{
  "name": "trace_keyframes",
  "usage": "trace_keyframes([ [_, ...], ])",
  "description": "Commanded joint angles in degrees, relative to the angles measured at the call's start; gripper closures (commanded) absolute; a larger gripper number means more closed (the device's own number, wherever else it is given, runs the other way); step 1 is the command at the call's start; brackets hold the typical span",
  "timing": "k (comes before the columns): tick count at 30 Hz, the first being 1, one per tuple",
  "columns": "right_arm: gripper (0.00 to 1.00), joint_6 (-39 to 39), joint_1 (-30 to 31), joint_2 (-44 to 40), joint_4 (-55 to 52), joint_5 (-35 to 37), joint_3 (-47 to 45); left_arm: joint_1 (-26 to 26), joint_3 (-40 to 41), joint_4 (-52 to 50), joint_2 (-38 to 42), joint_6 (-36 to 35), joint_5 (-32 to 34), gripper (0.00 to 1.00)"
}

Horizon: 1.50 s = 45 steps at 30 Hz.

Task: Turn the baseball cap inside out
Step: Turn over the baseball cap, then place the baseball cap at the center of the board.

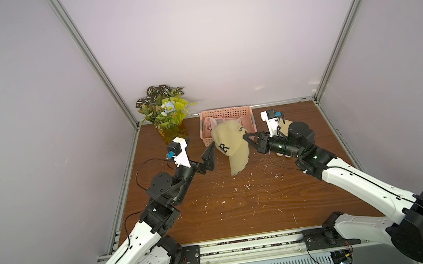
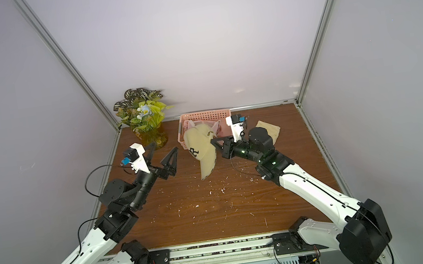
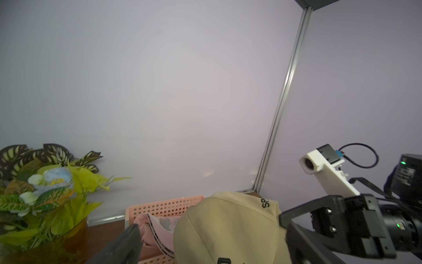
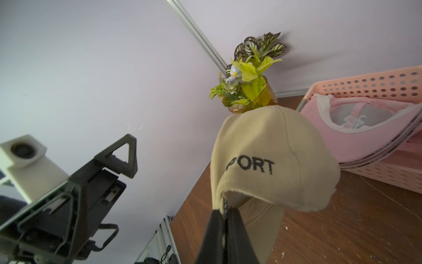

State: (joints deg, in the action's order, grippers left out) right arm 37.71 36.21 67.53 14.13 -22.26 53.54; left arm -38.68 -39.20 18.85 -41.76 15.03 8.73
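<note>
Right gripper [image 4: 225, 211] is sitting nearest the lens, jaws clamped on the rear edge of the beige baseball cap [image 4: 271, 160], which is hanging above the table [image 2: 215, 208] before the pink basket [image 2: 204, 117]. Left gripper [image 2: 164, 156] is standing spread wide, holding nothing. Judgement: left should be pushing the crown inward while right anchors. Cap interior is hiding from view.

The wooden counter [image 1: 215, 208] fills the lower middle of both top views. On it stand a pink basket [image 1: 226, 112] and a potted plant [image 1: 165, 108] at the back. White flecks [image 1: 247, 186] lie scattered mid-counter.
</note>
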Motion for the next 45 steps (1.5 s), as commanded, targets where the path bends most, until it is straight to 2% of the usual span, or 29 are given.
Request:
trace_keyframes([
  [1, 1.0, -4.3, 4.3, 1.1, 6.2, 3.2, -0.7, -0.5, -1.8, -10.9, 2.1, 8.1, 5.4, 0.01],
  [8, 1.0, -6.3, 13.6, 6.3, 11.5, 7.4, -2.0, -0.5, 0.1, -15.8, 7.6, 12.4, 6.2, 0.01],
  [14, 1.0, -7.7, 18.4, 12.0, 16.8, 10.4, -2.0, -0.5, 0.1, -18.1, 9.8, 13.2, 6.6, 0.01],
  [23, 1.0, -6.2, 20.2, 16.8, 25.0, 16.3, -8.3, -0.5, 1.2, -17.6, 9.4, 14.5, 4.8, 0.01],
  [35, 1.0, -5.1, 20.1, 14.4, 29.3, 29.2, -23.3, -0.5, 2.1, -15.2, 5.8, 15.6, 1.7, 0.02],
  [45, 1.0, -4.5, 21.4, 20.0, 29.5, 30.2, -22.8, -0.5, 2.3, -14.3, 4.2, 16.1, 1.0, 0.02],
])
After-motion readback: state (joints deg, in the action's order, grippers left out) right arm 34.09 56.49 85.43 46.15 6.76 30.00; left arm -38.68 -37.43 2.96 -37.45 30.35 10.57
